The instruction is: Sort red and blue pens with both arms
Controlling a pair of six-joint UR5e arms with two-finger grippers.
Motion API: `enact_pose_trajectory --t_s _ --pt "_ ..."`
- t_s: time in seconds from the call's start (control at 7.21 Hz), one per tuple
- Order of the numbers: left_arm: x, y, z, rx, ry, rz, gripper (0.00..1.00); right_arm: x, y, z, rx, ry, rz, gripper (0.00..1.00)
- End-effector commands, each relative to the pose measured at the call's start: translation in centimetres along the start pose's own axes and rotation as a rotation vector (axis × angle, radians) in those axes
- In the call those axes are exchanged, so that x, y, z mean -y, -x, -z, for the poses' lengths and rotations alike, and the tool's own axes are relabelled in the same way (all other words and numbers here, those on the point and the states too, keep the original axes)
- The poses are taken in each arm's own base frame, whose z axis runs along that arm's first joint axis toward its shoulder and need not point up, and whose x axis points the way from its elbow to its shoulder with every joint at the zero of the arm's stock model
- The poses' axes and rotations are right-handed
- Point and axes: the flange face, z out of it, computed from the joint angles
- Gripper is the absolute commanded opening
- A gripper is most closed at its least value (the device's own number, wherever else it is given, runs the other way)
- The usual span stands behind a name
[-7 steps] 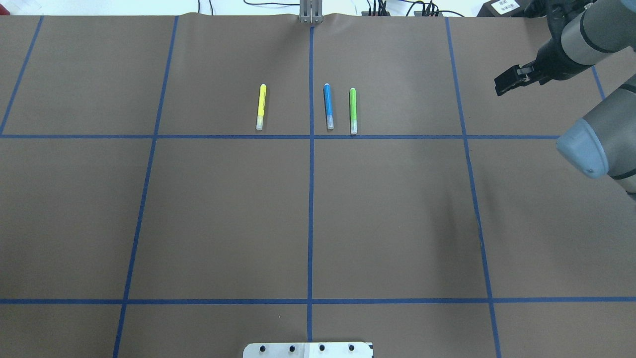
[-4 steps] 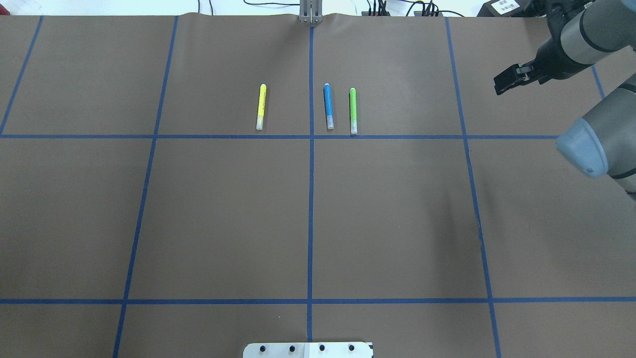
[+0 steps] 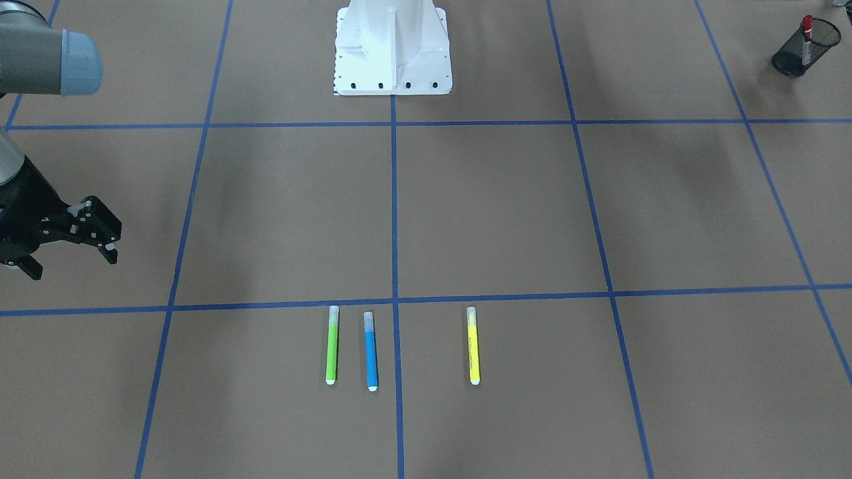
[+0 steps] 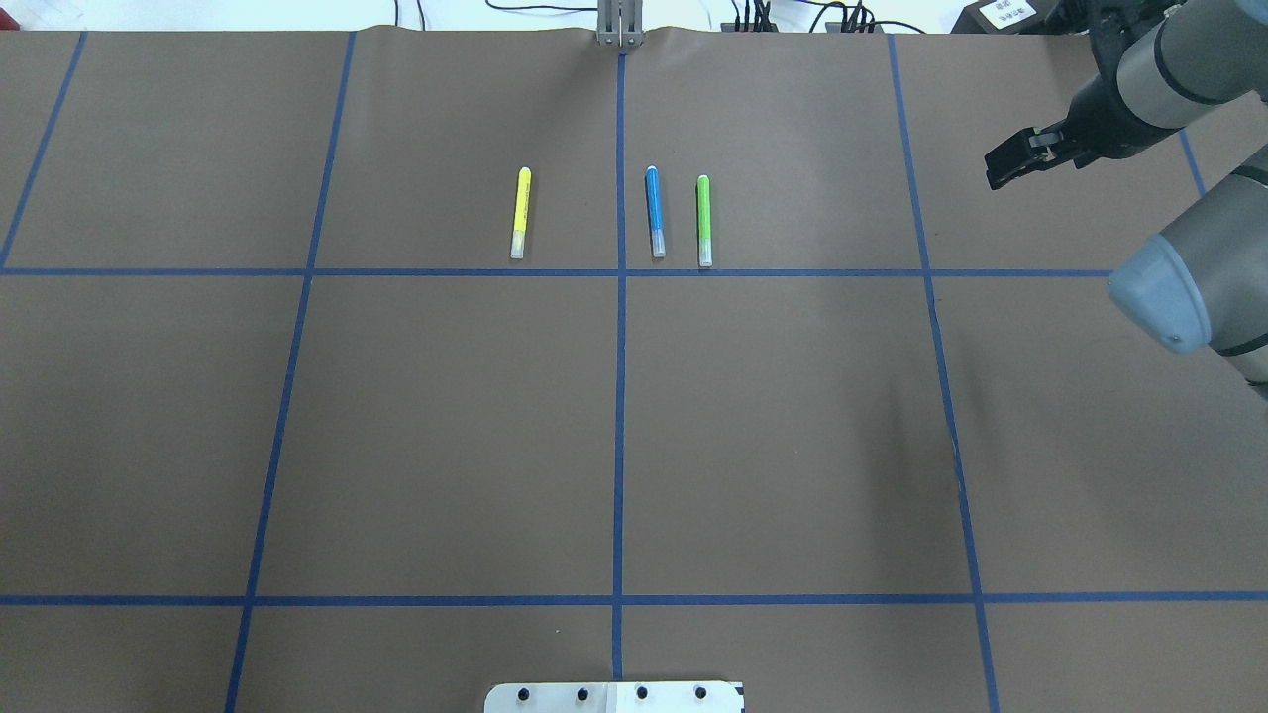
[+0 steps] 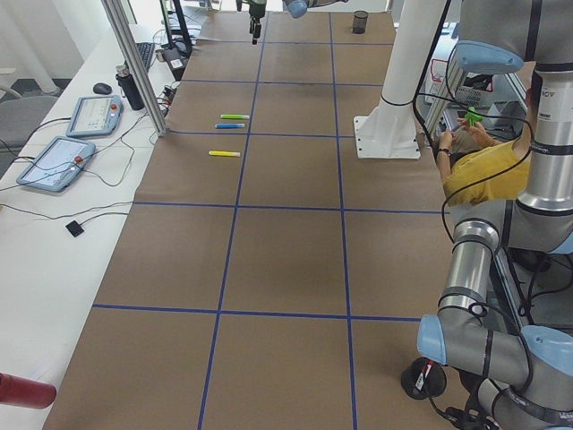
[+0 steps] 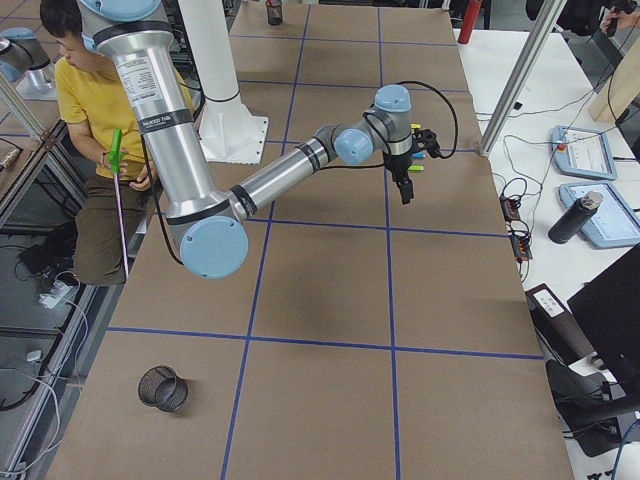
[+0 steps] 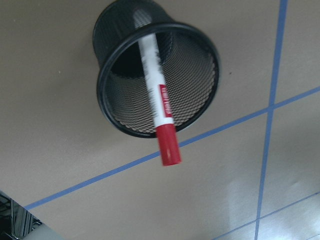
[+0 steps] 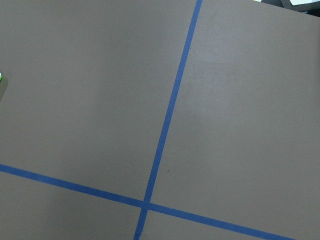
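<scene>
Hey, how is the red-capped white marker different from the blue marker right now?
The white-barrelled, red-capped marker stands tilted inside the black mesh cup, its red end past the rim; the bright blue marker lies flat on the brown table. The red-capped marker is alone in its cup; the blue marker lies beside a lime green marker, parallel and apart. Both are slim, capped markers.

Watching from overhead, I see my right gripper point(image 4: 1001, 168) sit in the same spot over the table as a second ago. The forearm point(image 4: 1174, 54) behind it keeps its place in the view. Since the last look it barely moves.
</scene>
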Motion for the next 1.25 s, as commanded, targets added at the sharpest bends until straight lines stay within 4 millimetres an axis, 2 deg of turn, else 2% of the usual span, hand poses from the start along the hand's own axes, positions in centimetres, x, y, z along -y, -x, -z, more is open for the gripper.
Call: enact_pose_trajectory --t_s 0.0,0.14,0.28,0.55,0.83,1.11 --pt "-2.8 -4.1 4.0 0.054 -0.133 -0.106 1.0 0.0 0.0 -0.1 -0.001 0.001 -0.001 1.0" --pt "-4.9 -6.4 5.9 0.092 -0.216 -0.172 1.0 -0.1 -0.1 -0.1 -0.002 0.003 -0.003 1.0" --pt "-5.8 -9.2 7.3 0.16 -0.291 -0.267 1.0 -0.1 -0.3 -0.4 -0.005 0.008 -0.006 1.0" --pt "-5.5 -15.8 8.0 0.326 -0.382 -0.485 1.0 0.0 -0.5 -1.0 -0.008 0.019 -0.009 1.0" --pt "-5.4 -24.6 6.6 0.493 -0.462 -0.795 1.0 -0.1 -0.9 -1.5 -0.014 0.028 -0.016 1.0" --pt "-4.8 -31.7 2.6 0.616 -0.455 -1.019 1.0 -0.2 -1.0 -1.8 -0.014 0.035 -0.02 1.0"
